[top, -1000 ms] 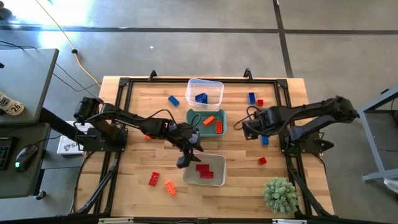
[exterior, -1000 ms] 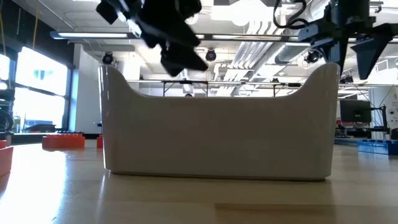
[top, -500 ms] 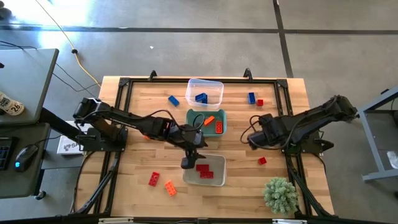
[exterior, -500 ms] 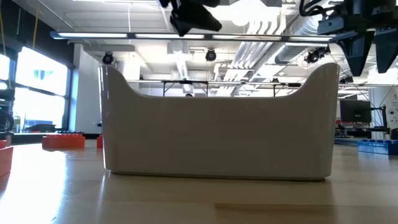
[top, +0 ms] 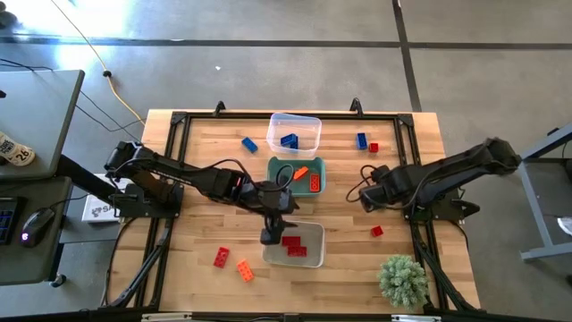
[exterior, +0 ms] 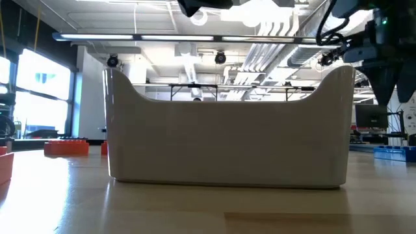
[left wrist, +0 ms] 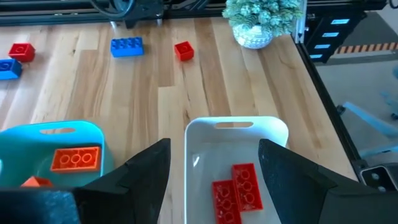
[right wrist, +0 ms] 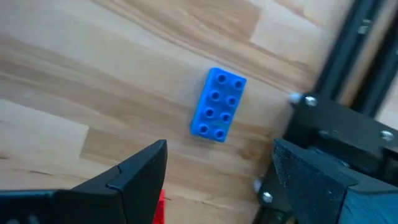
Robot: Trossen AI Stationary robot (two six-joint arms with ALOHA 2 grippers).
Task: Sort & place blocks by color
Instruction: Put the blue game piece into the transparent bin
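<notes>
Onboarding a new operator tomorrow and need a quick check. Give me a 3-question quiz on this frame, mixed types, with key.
1. True or false: the left claw, above the grey bin, is shut.
2. Multiple choice: what colour are the blocks lying in the grey bin? A blue, B red, C orange.
3. Fill in: the right claw hangs open over a single ____ block lying on the table.
Key: 1 false (it is open and empty); 2 B; 3 blue.
</notes>
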